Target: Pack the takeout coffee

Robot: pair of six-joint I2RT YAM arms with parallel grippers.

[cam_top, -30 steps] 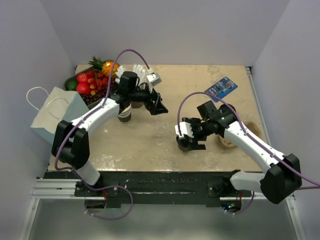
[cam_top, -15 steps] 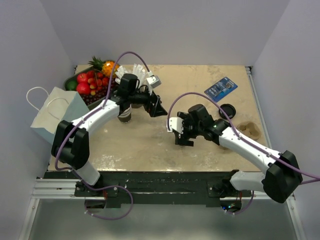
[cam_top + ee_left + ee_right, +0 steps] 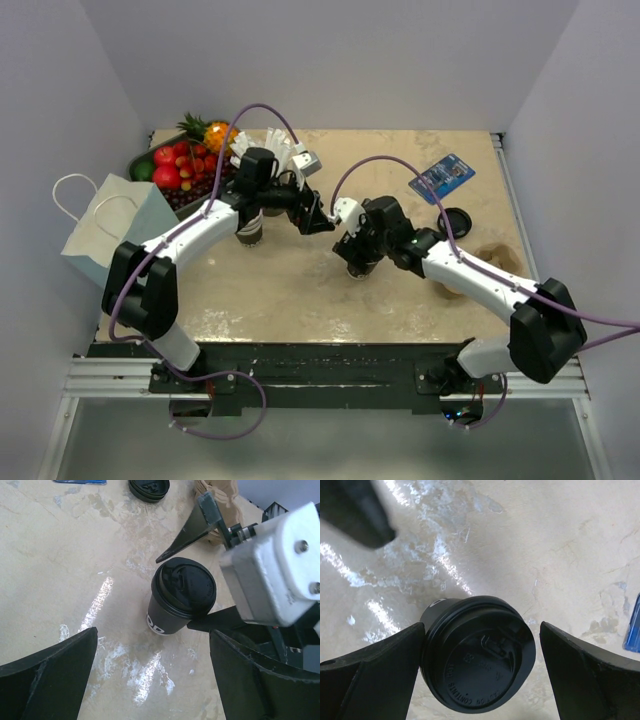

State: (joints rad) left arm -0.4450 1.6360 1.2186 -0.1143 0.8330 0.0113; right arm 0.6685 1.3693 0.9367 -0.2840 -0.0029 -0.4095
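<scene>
Tight at takeout coffee (image 3: pixel 182 587): boxed in by right gripper (image 3: pixel 357 262), jaws wide either side, hardly any slack. Crowded up-left by left gripper (image 3: pixel 318 218), also spread wide, just beside. Behind that, stack of cups (image 3: pixel 250 233) under left arm. Free passage over bare table (image 3: pixel 290 295) toward near edge. Well off right: loose black lid (image 3: pixel 455 220), cardboard holder (image 3: pixel 497 262).

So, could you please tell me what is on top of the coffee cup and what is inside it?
A round black lid sits on the cup. It covers the mouth, so whatever is inside cannot be seen.
</scene>
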